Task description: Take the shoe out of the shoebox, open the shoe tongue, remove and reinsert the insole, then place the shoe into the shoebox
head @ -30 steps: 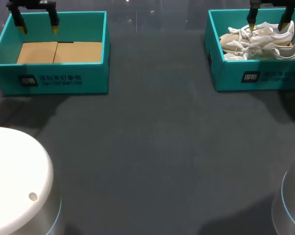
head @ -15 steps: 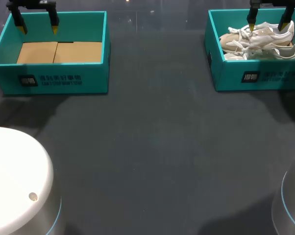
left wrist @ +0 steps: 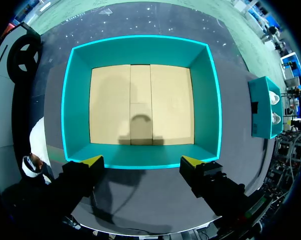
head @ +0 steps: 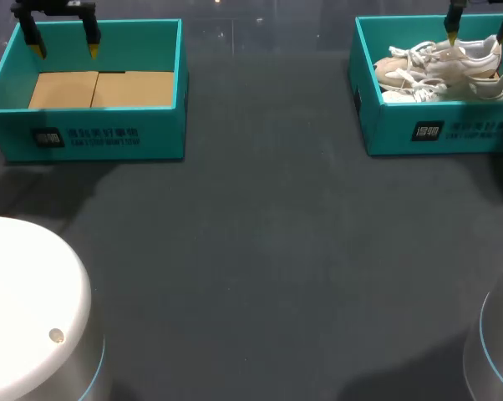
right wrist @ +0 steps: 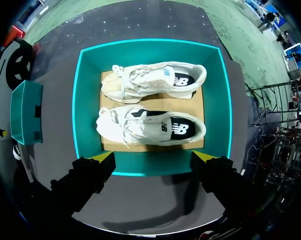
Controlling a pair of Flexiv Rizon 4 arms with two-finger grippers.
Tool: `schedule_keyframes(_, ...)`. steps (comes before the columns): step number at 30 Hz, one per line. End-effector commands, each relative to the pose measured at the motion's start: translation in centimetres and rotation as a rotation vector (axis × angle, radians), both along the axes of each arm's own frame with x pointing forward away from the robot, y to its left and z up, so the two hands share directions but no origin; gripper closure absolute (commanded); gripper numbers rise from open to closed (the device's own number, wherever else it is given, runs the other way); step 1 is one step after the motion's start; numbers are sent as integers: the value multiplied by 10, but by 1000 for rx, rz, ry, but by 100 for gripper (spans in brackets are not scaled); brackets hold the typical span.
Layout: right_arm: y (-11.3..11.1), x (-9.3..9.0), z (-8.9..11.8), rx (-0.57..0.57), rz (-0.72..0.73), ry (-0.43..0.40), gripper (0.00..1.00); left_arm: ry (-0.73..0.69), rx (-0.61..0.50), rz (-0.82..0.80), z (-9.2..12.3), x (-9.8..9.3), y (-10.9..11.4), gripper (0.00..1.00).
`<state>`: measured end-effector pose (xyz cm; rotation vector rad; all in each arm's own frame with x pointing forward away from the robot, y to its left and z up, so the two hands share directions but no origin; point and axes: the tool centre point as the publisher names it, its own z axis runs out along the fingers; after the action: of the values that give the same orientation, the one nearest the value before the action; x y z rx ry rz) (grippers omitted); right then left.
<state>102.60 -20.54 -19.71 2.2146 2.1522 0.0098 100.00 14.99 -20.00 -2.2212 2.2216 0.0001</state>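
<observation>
On the dark table, two white shoes are seen lying side by side in the right teal shoebox, the right gripper held open above it; the left gripper is held open above the cardboard-floored left box.

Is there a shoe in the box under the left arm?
No, the left shoebox holds only a bare cardboard bottom; both shoes lie in the right shoebox.

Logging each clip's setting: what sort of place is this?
Likely a robot test bench: a dark table, a teal shoebox under the left gripper, white sneakers in a second shoebox under the right gripper.
</observation>
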Motion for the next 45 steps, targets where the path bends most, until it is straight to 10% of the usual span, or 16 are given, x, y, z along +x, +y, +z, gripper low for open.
schedule_keyframes(1,-18,0,-1,9,-3,-12,0,0,0,0,0,0,0,0)
schedule_keyframes(19,-81,10,-40,-31,-45,-3,10,0,0,0,0,0,0,0)
schedule_keyframes(45,-104,7,-111,-77,-25,31,23,0,0,0,0,0,0,0)
